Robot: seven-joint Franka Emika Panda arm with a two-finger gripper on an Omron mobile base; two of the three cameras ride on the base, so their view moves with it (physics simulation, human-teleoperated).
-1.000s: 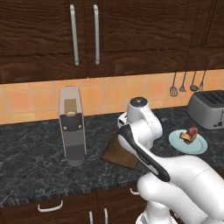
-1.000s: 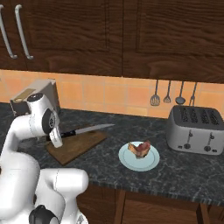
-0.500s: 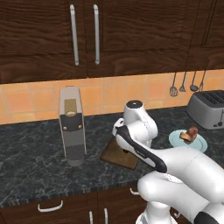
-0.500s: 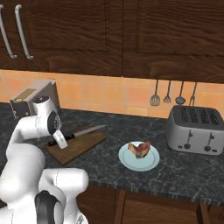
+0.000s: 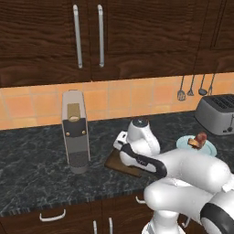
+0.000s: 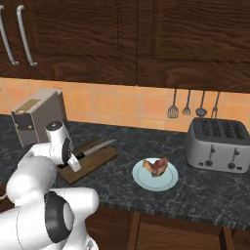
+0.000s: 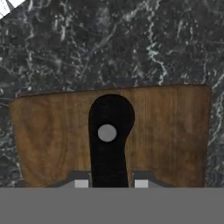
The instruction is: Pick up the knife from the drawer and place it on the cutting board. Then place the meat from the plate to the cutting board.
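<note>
I have the end effector point(image 7: 110, 183) clamped on the knife point(image 7: 109, 135) handle, low over the cutting board point(image 7: 52, 131). If I release with the handle off-centre, the knife could slide onto the surface point(image 7: 131, 43). The meat point(image 6: 156, 166) sits on the plate point(image 6: 171, 180).

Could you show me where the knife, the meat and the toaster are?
knife point(image 6: 100, 146): right base view, on its silver blade.
meat point(image 6: 156, 166): right base view, middle of the chunk.
toaster point(image 6: 217, 145): right base view, on its front side.
</note>
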